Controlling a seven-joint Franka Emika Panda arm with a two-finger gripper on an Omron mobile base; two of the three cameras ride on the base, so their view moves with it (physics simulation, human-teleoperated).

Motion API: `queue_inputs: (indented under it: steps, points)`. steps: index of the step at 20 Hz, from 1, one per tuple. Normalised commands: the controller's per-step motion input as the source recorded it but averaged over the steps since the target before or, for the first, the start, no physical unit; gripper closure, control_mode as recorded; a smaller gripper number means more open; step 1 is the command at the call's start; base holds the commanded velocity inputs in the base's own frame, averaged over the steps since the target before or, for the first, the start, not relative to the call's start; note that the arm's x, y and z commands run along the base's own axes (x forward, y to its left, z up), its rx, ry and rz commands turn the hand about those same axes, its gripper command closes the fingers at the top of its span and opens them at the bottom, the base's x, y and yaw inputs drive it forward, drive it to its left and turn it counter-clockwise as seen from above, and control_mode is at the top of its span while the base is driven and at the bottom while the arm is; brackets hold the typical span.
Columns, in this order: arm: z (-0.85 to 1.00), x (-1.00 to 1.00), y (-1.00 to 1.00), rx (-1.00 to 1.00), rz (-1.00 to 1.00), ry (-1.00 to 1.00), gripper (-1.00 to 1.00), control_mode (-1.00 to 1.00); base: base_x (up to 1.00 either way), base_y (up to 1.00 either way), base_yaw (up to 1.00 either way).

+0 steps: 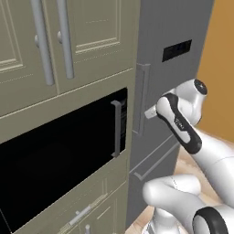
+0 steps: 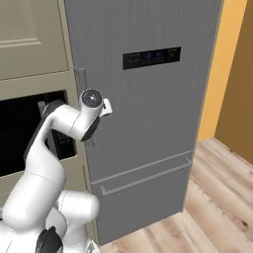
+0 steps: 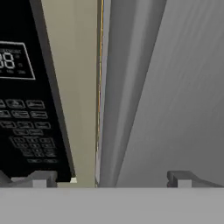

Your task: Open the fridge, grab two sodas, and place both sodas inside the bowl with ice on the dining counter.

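Fridge first: its grey door is closed, so the task sits at its very first step, getting that door open. It stands just right of the beige cabinet that houses the black microwave, and the long vertical bar handle runs down the door's left edge, close to the seam between the two.

In the hand view the pincer has its two tips spread wide apart, with nothing between them. The handle rises straight ahead, between the tips but nearer the left one, with the microwave's keypad off to the left and the plain door face on the right. From the left base view the hand sits just beside the handle at about its lower half; whether a tip already touches the bar I cannot tell.

The next move, as I judge it, calls for pushing the hand a little further in so the bar lies squarely between the tips, then closing on it and pulling outward in an arc about the far-side hinge (the handle's place at the left edge suggests the door hinges on the right). The gap to the cabinet looks narrow, so the left tip needs care not to snag there.
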Motion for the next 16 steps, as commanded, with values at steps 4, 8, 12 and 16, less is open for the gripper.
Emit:
queue_inputs:
  steps: [4, 8, 12, 16]
  points:
    - [-0.01, 0.42, 0.11, 0.06, 0.16, -0.22, -1.0, -1.0, 0.0, 0.0, 0.0]
    - [0.0, 0.52, 0.14, 0.11, 0.11, -0.15, -1.0, -1.0, 0.0, 0.0, 0.0]
    - [0.0, 0.43, 0.08, 0.1, 0.1, -0.11, -1.0, -1.0, 0.0, 0.0, 0.0]
    - [0.0, 0.49, 0.12, 0.12, 0.1, -0.07, -1.0, -1.0, 0.0, 0.0, 0.0]
